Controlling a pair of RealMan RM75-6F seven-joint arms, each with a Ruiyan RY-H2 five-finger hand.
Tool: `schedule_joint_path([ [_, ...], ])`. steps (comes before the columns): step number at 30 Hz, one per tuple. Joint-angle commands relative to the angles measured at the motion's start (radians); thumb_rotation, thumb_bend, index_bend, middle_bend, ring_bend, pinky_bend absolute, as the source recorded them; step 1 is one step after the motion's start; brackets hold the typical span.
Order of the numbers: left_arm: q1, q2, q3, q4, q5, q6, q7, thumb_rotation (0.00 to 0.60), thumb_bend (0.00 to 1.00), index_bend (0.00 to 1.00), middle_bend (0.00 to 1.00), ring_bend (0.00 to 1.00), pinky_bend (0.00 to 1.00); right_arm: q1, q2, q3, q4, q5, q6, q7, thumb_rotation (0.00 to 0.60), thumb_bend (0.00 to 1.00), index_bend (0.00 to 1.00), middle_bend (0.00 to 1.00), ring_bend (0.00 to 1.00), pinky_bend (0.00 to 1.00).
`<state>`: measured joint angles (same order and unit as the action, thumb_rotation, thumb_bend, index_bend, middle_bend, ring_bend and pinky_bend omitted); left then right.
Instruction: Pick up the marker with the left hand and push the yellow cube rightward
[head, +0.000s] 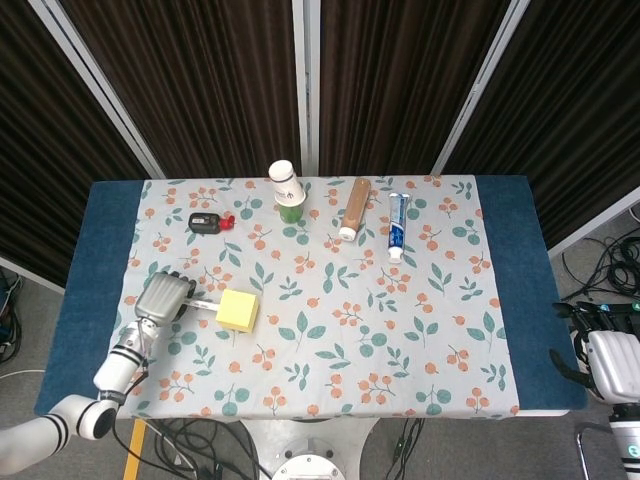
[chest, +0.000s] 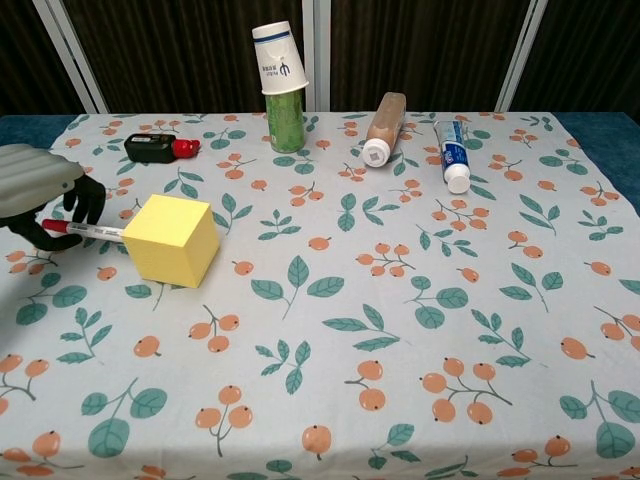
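My left hand (head: 164, 296) (chest: 42, 190) grips a white marker (chest: 95, 232) (head: 204, 305) with a red end, held level and pointing right. The marker's tip touches the left face of the yellow cube (head: 238, 310) (chest: 172, 240), which sits turned at a slight angle on the floral tablecloth (head: 400, 330). My right hand (head: 612, 363) hangs off the table's right edge in the head view. Whether its fingers are apart or curled is not visible there.
Along the back stand a green can topped with an upturned paper cup (head: 286, 188) (chest: 282, 80), a black and red device (head: 208, 221) (chest: 158, 148), a lying brown bottle (head: 353, 207) (chest: 384, 126) and a toothpaste tube (head: 397, 224) (chest: 452, 152).
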<state>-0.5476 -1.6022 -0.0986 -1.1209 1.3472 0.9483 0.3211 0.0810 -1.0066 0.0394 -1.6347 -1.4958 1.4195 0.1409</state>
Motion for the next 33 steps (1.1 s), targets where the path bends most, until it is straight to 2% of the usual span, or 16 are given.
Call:
schedule_joint_path([
  [1,-0.016,-0.005,-0.01,-0.04,-0.03,-0.014,0.045,0.6,0.41,0.65,0.64,0.46,0.55,-0.002,-0.002,-0.001,0.004,-0.001,0.001,0.004,0.6,0.21,0.21,0.3,0.14,0.2],
  [21,-0.088,-0.021,-0.026,-0.268,-0.232,-0.041,0.335,0.6,0.41,0.65,0.64,0.46,0.55,-0.004,-0.006,-0.007,0.024,-0.002,-0.006,0.023,0.6,0.21,0.2,0.3,0.14,0.2],
  [33,-0.147,-0.063,-0.035,-0.327,-0.336,-0.003,0.463,0.6,0.41,0.65,0.64,0.46,0.55,-0.002,-0.008,-0.006,0.04,0.0,-0.012,0.041,0.6,0.21,0.2,0.3,0.14,0.2],
])
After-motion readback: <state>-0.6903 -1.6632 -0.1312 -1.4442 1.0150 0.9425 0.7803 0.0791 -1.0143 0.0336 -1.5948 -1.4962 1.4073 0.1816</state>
